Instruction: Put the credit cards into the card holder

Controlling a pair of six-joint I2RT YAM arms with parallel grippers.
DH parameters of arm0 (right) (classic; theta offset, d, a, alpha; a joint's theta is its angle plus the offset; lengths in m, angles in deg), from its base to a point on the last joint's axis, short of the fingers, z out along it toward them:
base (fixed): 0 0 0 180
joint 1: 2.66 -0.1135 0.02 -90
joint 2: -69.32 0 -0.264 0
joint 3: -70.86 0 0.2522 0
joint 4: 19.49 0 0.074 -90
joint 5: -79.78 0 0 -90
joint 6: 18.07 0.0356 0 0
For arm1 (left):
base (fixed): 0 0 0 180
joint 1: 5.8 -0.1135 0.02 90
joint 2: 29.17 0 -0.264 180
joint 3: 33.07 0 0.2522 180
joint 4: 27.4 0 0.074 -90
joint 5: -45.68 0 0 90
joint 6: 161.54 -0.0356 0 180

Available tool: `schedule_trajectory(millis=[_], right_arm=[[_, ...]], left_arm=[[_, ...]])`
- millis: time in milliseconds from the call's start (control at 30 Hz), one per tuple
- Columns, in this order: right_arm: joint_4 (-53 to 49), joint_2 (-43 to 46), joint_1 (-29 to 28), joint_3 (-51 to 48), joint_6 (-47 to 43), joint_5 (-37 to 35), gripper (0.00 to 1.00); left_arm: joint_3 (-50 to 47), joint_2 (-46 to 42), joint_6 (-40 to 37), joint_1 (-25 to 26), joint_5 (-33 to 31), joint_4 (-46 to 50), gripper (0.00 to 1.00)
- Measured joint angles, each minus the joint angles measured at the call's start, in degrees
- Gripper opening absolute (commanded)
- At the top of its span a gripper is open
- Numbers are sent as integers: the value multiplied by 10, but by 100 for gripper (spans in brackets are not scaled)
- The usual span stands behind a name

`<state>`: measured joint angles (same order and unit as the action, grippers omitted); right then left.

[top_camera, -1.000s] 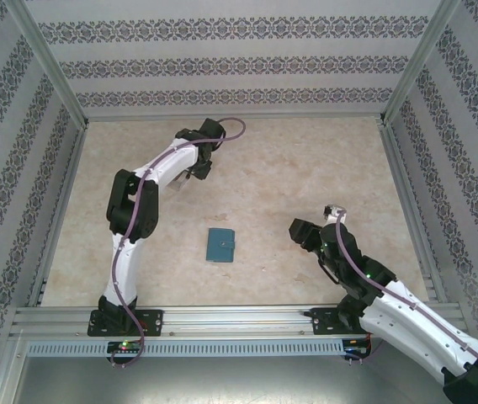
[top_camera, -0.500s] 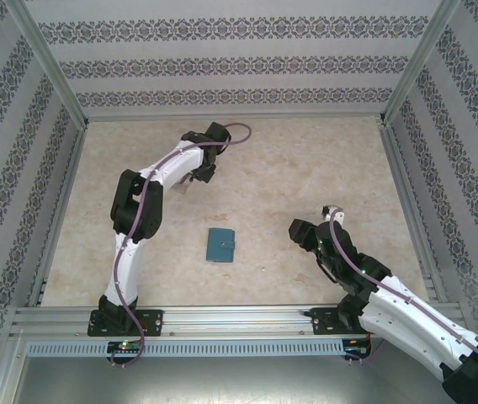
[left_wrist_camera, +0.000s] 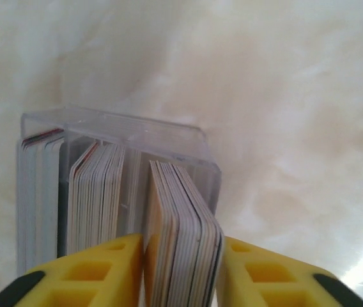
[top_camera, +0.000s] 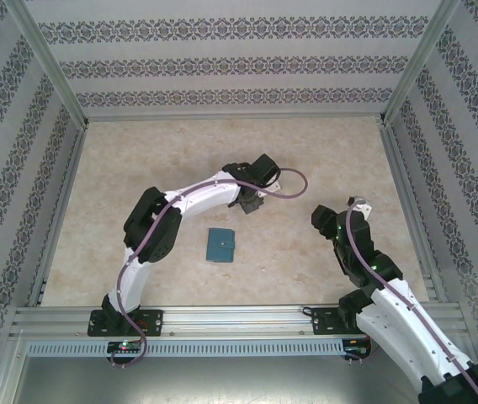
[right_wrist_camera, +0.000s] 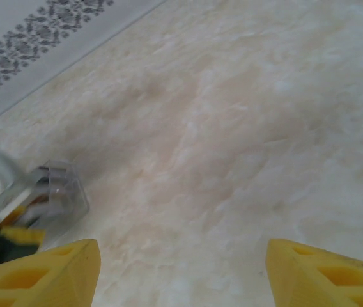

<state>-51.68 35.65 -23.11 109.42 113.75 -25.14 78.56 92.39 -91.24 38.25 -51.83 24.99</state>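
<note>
The teal card holder lies shut and flat on the table, near the front middle. My left gripper is behind it and to its right. In the left wrist view its yellow fingers are shut on a thick bundle of credit cards. The bundle stands edge-on in a clear plastic box that holds more cards. My right gripper is to the right of the left one, open, with nothing but bare table between its fingers.
The right wrist view has the clear box at its left edge, with the left gripper's yellow finger beside it. Patterned walls and metal rails enclose the marble-look table.
The left arm has swung from left of centre to the middle of the table. The right gripper has moved right and a little farther back, and its fingers stand wider.
</note>
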Motion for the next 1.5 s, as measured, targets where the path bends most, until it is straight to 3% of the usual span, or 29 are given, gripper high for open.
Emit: schedule_trajectory(millis=[167, 367, 567, 800, 1033, 1133, 1267, 1500], right_arm=[[13, -57, 65, 11, -17, 72, 73], [30, -208, 72, 80, -64, 152, 73], [61, -360, 70, 174, -120, 236, 72], [84, -560, 44, 333, -173, 348, 69], [86, -729, 3, 488, -206, 397, 66], [85, -776, 0, 525, -217, 406, 67], [89, -828, 2, 561, -228, 432, 66], [123, -828, 2, 516, -225, 474, 66]], left_arm=[[-149, -111, -28, -5, 26, -60, 69], [-262, -226, -7, -32, 22, -126, 79], [-323, -264, 94, -106, 16, -165, 81], [-417, -290, 282, -114, 134, -239, 80], [-447, -271, 442, -114, 236, -323, 81], [-440, -237, 476, -114, 245, -330, 80], [-426, -201, 504, -115, 248, -330, 70], [-386, -176, 536, -137, 300, -344, 56]])
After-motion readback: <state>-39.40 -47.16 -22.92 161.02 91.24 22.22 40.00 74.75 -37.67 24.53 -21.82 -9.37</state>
